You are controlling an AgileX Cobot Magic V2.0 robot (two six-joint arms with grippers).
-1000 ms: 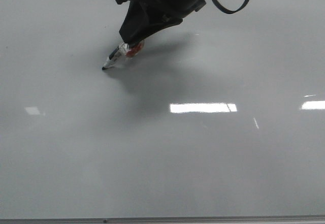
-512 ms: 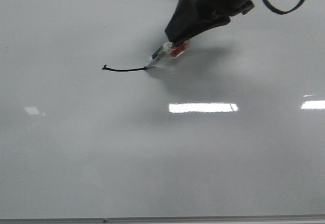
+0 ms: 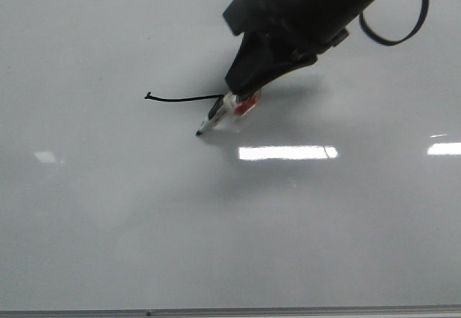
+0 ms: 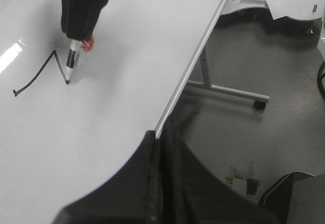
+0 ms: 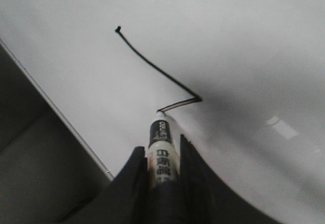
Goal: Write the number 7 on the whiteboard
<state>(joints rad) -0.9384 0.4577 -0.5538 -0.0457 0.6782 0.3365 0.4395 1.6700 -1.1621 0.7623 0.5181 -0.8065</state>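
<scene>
Black marker (image 3: 216,118), clamped in my right pincer (image 3: 241,100), tip on the whiteboard (image 3: 108,224). The number 7 (image 4: 43,70): top stroke done, downstroke begun; next I draw it longer. Left pincer (image 4: 161,148) closed, empty.

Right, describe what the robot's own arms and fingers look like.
The right gripper is matte black and wedge-shaped, tapering to two narrow black fingers, with a flat black cable looping behind it. The left gripper is equally black, its fingers pressed together. No markings show.
</scene>
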